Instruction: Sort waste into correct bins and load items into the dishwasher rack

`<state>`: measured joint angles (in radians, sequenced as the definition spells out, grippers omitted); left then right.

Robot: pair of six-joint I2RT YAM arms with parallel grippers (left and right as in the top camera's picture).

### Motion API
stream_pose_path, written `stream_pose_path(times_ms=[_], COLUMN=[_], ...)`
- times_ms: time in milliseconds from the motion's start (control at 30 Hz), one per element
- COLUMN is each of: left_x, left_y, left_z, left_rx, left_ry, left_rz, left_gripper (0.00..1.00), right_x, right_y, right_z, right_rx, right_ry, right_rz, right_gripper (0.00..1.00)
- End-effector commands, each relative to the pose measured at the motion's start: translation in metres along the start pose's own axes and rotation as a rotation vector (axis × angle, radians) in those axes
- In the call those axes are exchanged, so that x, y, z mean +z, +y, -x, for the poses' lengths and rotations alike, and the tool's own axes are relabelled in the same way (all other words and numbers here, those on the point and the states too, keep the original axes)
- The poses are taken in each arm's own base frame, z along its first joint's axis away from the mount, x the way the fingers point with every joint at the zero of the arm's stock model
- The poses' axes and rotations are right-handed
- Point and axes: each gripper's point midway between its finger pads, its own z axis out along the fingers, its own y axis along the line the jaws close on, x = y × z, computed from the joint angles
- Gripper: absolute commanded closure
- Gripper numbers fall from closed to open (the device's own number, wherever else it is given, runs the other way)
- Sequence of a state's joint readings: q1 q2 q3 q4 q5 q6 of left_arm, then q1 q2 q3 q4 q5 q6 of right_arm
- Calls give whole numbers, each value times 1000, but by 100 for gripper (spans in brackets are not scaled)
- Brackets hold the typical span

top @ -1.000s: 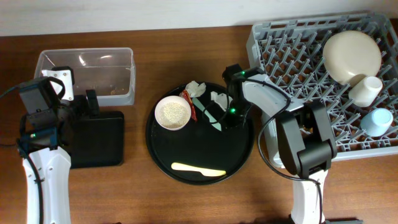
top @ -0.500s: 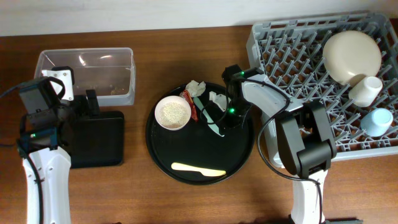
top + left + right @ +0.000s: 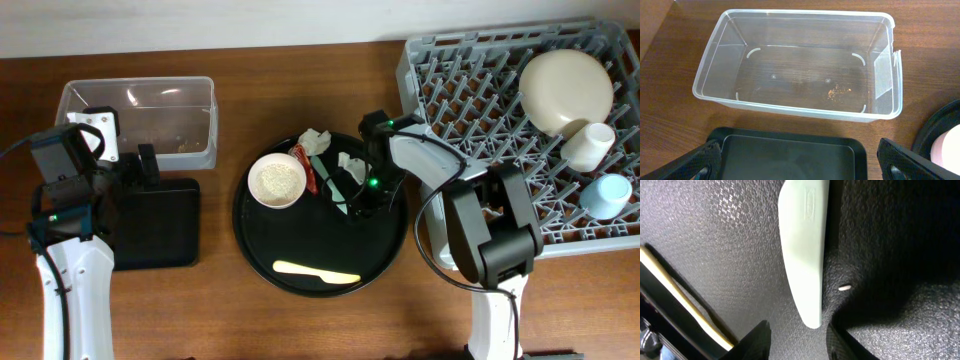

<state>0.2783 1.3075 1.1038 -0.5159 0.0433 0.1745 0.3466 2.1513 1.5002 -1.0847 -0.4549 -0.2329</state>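
Fingertips [image 3: 757,340] of right gripper [image 3: 797,342], cut off, stand apart astride mint-green knife [image 3: 802,245]; left gripper [image 3: 802,162] gapes empty.

The knife [image 3: 802,255] is mint-green, the pebbled tray [image 3: 720,240] black.

table [image 3: 250,320]: brown wood, grain running left-right | tray [image 3: 385,262]: round, black, raised rim, finely pebbled surface up close, flat at table centre | crumbs [image 3: 837,91]: few brown specks, left rear | wall [image 3: 200,20]: pale strip along table's far edge
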Motion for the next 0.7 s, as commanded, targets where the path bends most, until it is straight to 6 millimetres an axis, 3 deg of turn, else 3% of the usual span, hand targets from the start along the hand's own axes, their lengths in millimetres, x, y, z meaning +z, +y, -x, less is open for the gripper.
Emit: stream_pose_path(times_ms=[0, 300, 400, 667], left_x=[-4, -4, -4, -4], left_y=[4, 4, 4, 4], left_z=[9, 9, 9, 9], left_rx=[-15, -15, -15, -15], left_ry=[-21, -21, -21, -21], left_rz=[13, 13, 14, 13], left_gripper=[1, 1, 1, 1], right_x=[19, 20, 21, 18], right_y=[11, 13, 12, 5], right_z=[-3, 2, 4, 2], right_rx=[-2, 34, 29, 39], right_ry=[30, 16, 5, 11], right_rz=[4, 1, -2, -43], right_gripper=[63, 78, 95, 96])
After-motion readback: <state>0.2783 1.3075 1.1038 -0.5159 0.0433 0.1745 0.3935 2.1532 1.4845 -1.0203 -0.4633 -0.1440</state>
